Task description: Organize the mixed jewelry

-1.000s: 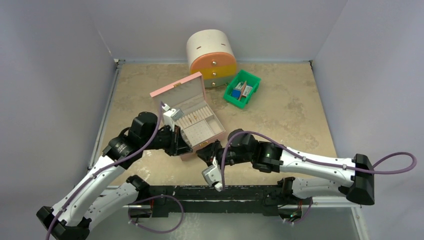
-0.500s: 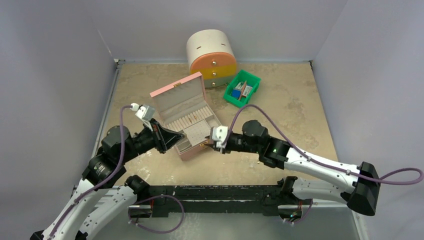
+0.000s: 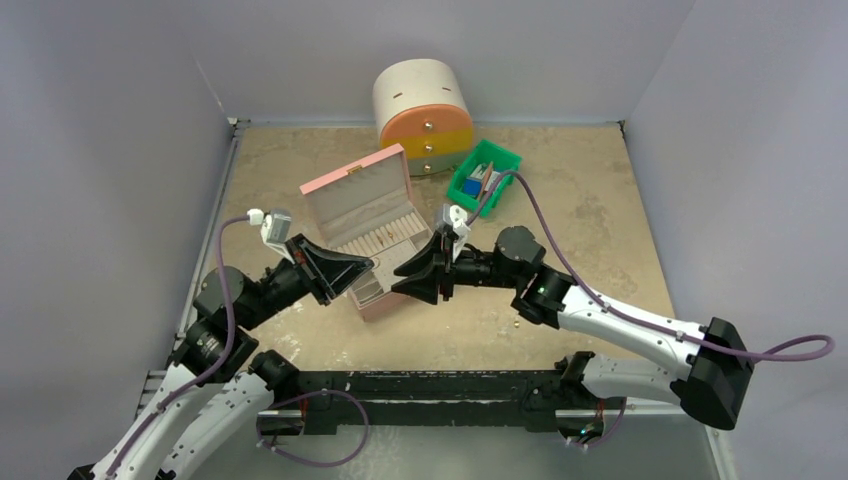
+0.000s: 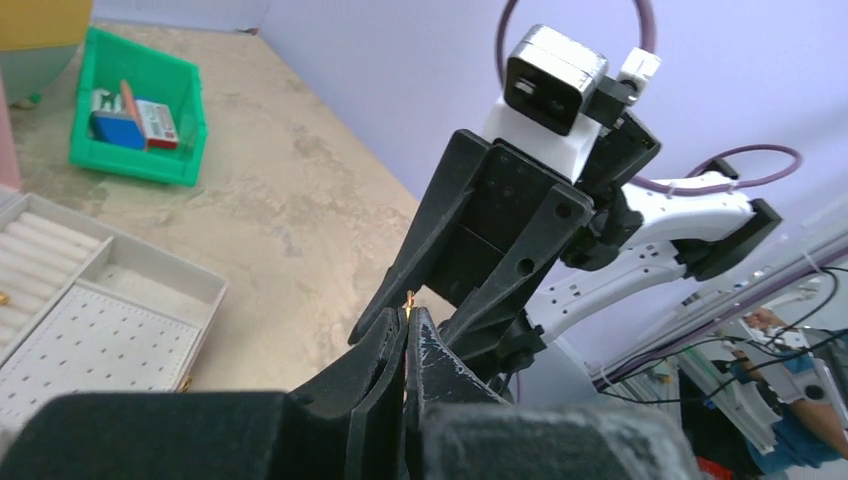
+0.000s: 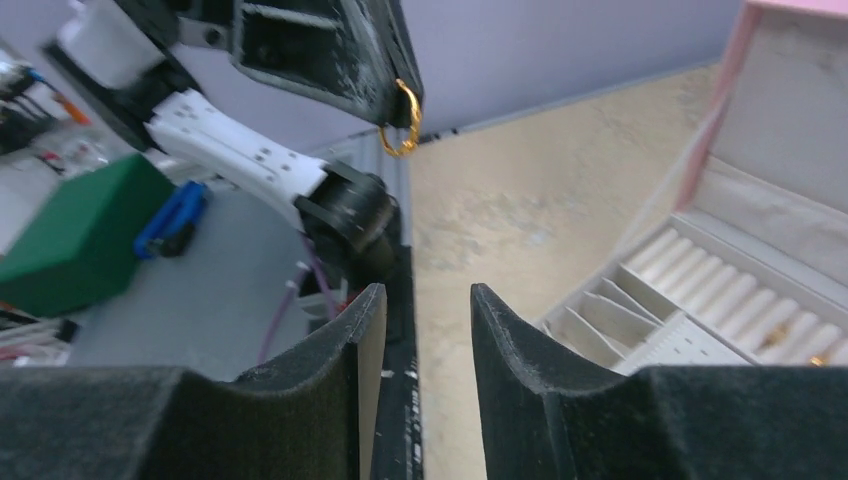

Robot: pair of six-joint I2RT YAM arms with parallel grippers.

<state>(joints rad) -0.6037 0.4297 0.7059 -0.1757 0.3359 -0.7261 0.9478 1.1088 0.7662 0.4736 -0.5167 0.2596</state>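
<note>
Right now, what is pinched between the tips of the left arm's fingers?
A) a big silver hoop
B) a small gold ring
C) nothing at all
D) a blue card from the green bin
B: the right wrist view shows a small gold ring clamped at the very tips of the left arm's fingers, which are pressed together.
</note>
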